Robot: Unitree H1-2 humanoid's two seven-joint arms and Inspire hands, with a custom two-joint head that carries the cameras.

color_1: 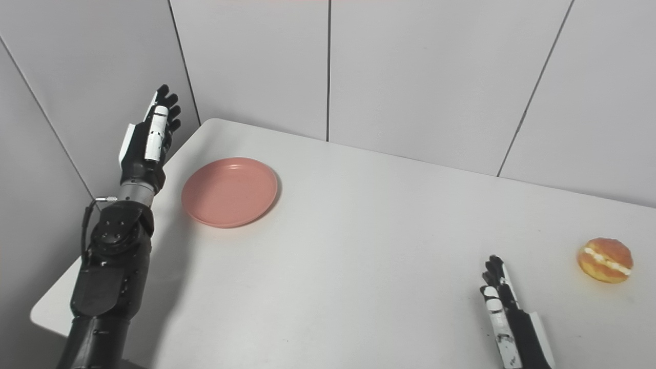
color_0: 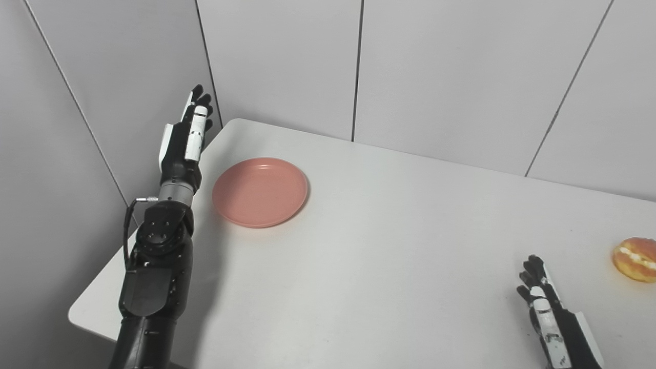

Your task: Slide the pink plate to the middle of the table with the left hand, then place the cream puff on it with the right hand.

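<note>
Plate (color_0: 260, 191) sits empty near the table's (color_0: 389, 246) far left corner, well off the middle. Left hand (color_0: 185, 137) is raised just left of it over the table edge, fingers straight and spread, holding nothing, not touching the plate. Puff (color_1: 605, 259) lies at the right edge. Right hand (color_1: 505, 312) is low near the puff, fingers extended, empty.

Two head cameras side by side, looking down at table (color_0: 389, 246); views overlap almost fully.
</note>
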